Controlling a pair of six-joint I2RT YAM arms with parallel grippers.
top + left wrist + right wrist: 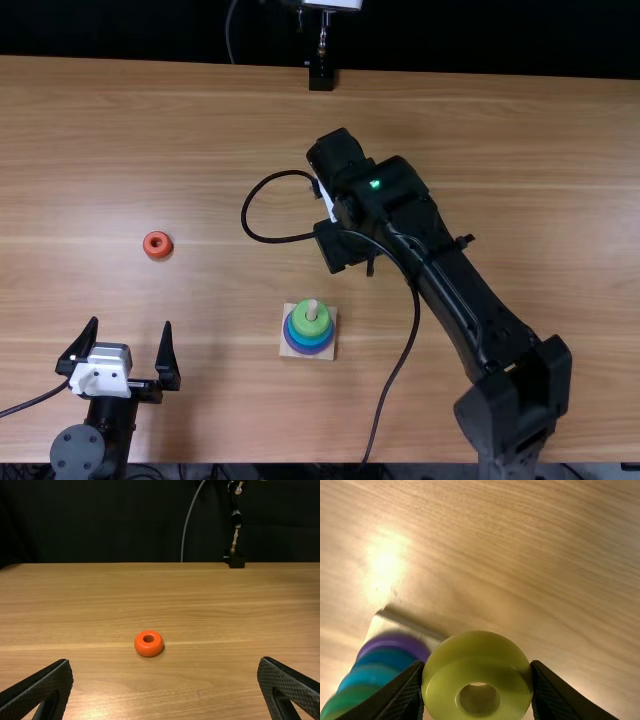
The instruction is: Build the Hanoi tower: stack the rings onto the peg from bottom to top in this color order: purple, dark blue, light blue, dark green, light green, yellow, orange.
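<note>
My right end effector (478, 665) grips the yellow ring (477, 651) by its sides, presumably to keep the hole clear for the peg (312, 310). The orange ring (149, 650) (last in the order) lies apart on the desk (530, 200); my left end effector (166, 661) stands spread and empty.

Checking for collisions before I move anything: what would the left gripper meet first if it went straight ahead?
Possibly the orange ring, roughly in line ahead of the left gripper. How high the gripper sits is unclear, so it might pass over.
</note>
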